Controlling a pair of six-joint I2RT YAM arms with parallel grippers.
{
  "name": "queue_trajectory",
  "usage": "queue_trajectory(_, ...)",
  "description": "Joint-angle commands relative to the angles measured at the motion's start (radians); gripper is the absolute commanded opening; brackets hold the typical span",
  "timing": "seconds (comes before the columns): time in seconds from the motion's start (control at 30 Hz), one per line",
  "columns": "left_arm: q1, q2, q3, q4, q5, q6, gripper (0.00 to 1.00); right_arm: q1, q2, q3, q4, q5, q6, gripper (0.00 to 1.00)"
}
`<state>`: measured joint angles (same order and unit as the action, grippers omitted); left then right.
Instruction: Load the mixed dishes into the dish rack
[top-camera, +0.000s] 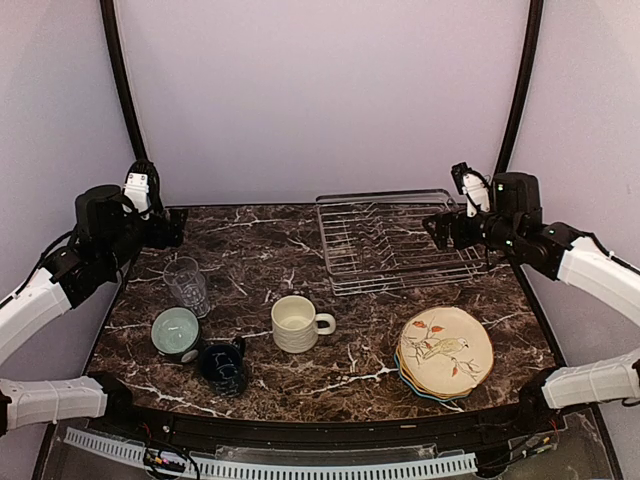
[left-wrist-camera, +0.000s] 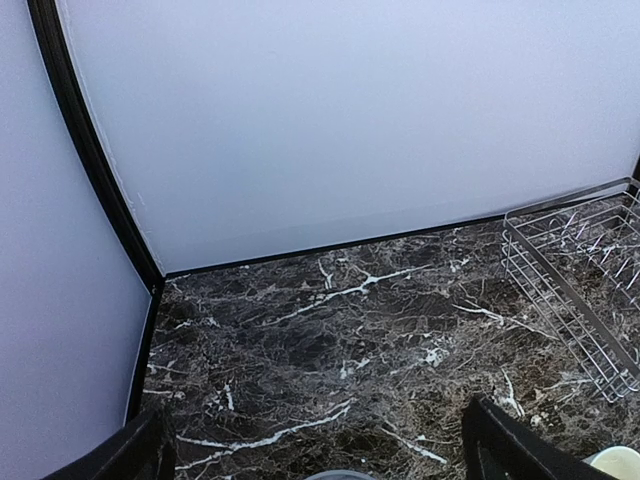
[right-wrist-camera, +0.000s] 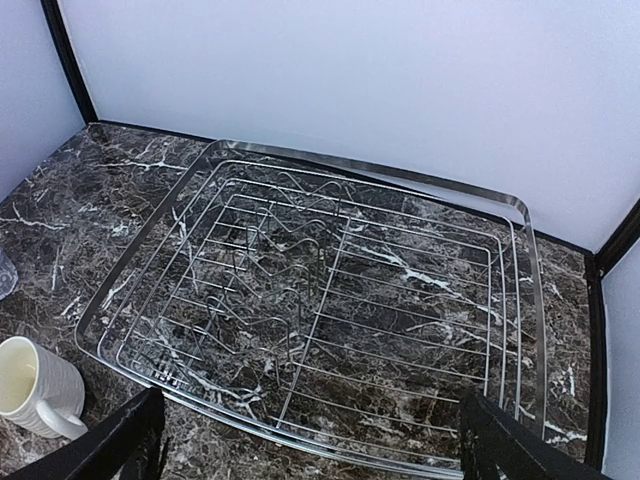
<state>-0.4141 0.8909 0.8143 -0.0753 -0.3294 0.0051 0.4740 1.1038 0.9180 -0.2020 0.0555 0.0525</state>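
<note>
Well, nothing's loaded yet: the dish rack (top-camera: 400, 240) sits bare at one o'clock, left fingers (left-wrist-camera: 515, 445) and right fingers (right-wrist-camera: 520, 445) both spread wide and empty, so next comes a first grab, likely a dish on the left side.

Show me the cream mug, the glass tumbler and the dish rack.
cream mug (top-camera: 295, 337): top external view, ribbed outer wall.
clear glass tumbler (top-camera: 187, 287): top external view, side wall.
dish rack (right-wrist-camera: 380, 174): right wrist view, far rim.

Lab test cell: plain white enclosure walls (top-camera: 320, 90), black frame struts (top-camera: 120, 80), marble-patterned tabletop (top-camera: 300, 260), bolted arms.
</note>
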Motion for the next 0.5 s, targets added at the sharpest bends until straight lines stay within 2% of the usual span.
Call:
queue_trajectory(0.0, 0.006, -0.012, -0.011, 0.017, 0.017, 0.013, 0.99, 0.008, 0.010, 0.032, 0.028, -0.015, -0.009, 0.99)
queue_trajectory(0.3, 0.006, -0.005, -0.009, 0.011, 0.024, 0.008, 0.99, 0.006, 0.017, 0.052, -0.010, -0.015, -0.004, 0.99)
queue_trajectory(0.47, 0.006, -0.003, -0.007, 0.006, 0.024, 0.006, 0.99, 0.007, 0.040, 0.099, -0.087, 0.030, 0.015, 0.99)
